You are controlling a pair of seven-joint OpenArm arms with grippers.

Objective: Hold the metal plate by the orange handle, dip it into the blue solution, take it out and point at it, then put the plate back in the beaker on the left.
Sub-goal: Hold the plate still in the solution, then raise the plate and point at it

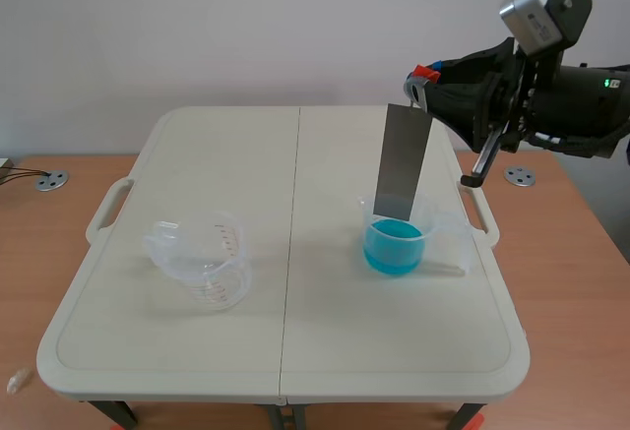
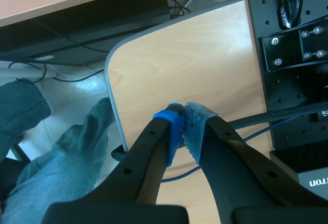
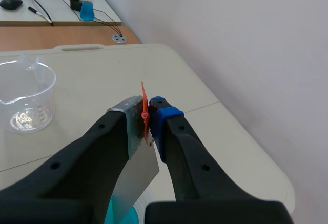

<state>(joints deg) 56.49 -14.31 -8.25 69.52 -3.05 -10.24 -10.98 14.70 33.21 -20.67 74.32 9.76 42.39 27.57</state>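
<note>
While our right gripper (image 3: 146, 116) pinches the orange handle (image 3: 144, 106) between its pads, the plate (image 1: 402, 159) hangs from it, slightly tilted, down into the blue beaker (image 1: 397, 243). Its lower edge sits inside that beaker's rim, at or just above the solution (image 1: 394, 253); we cannot tell whether it is wet. We judge the dip to be the step in hand. To do it well, we should lower straight down over the blue beaker, holding the plate off the wall so the light beaker neither tips nor slides. The pinch must be firm, since the handle is thin and the plate could swing. We should lift out just as vertically, letting drops fall back in. The empty beaker (image 1: 202, 258) stands well left of the blue beaker on the table (image 1: 295, 351). Our left gripper (image 2: 183, 126), pads pressed together on nothing, is away from the blue beaker, over a wooden desk (image 2: 205, 65).
</note>
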